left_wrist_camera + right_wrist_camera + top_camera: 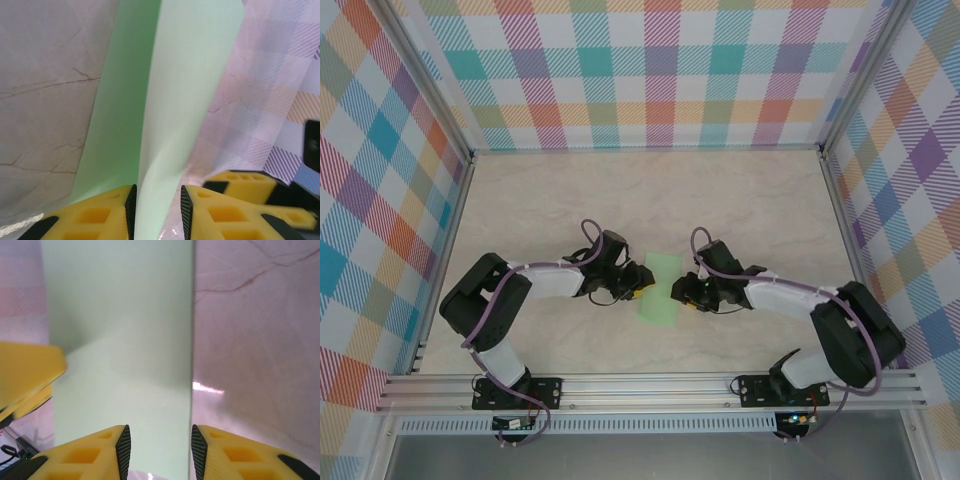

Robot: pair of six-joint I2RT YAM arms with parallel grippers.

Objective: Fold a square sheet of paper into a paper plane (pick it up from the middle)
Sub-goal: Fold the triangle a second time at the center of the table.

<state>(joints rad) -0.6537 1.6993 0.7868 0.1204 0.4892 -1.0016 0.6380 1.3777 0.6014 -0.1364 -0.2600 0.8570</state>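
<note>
While the left gripper (158,200) has its fingers a little apart around a raised fold of the green sheet of paper (662,300), the right gripper (161,440) is spread over its flat part. It lies mid-frame on the table (570,200).

1. Your left arm (552,279) and right arm (782,291) pair white links with bulky black joints.
2. Purple cables (584,230) loop along both.
3. The fingers (95,216) are yellow and hollow-celled, with black ridged pads (123,446).
4. The black base plates (520,392) look bolted down.
</note>
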